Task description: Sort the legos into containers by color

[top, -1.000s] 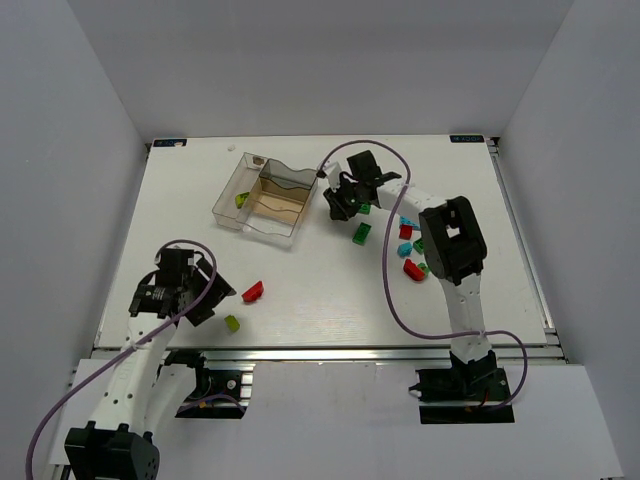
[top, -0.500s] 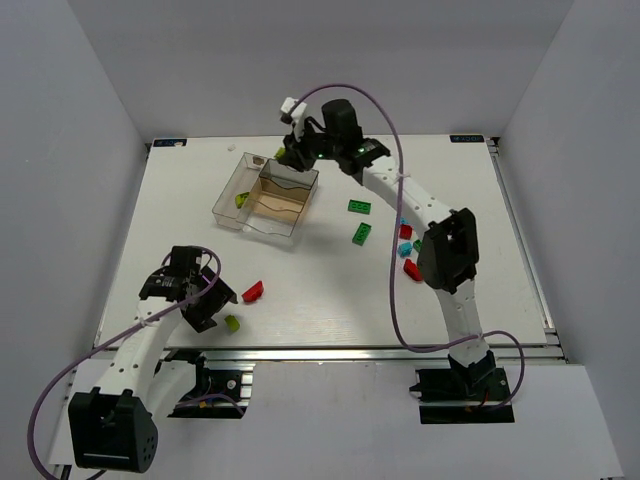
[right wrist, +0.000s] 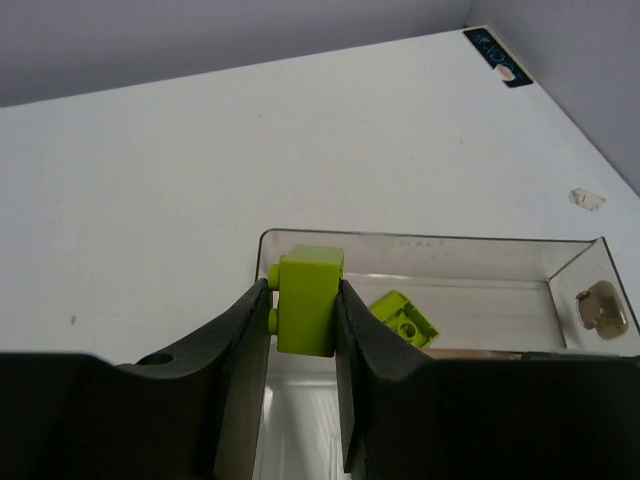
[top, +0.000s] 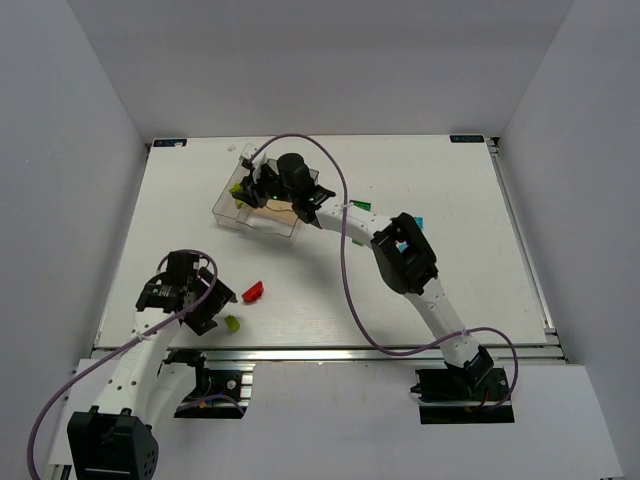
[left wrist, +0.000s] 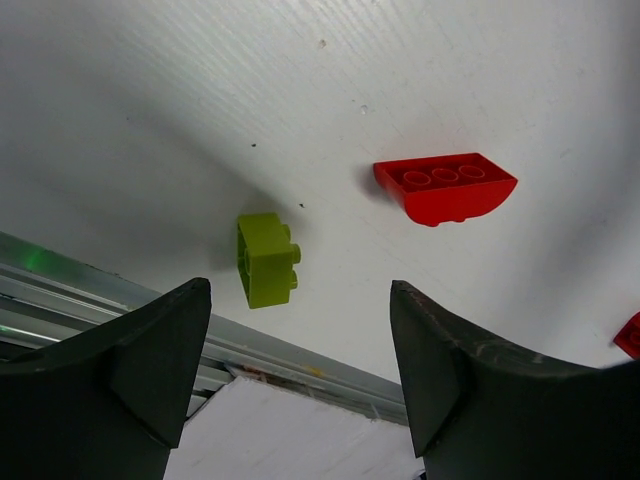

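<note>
My right gripper is shut on a yellow-green lego and holds it above the left end compartment of the clear brownish tray. Another yellow-green lego lies in that compartment. In the top view this gripper hangs over the tray. My left gripper is open and empty, hovering just near of a yellow-green lego, with a red lego beyond it. In the top view the left gripper is beside the red lego and the yellow-green one.
The right arm hides most loose legos; a dark green one and a light blue one peek out. A small tan object lies in the tray's far compartment. The table's metal front rail runs just below the left gripper.
The right arm swung from the legos on the right, past the back of the table, to over the tray's left end. The left gripper shifted slightly near the yellow-green lego.
</note>
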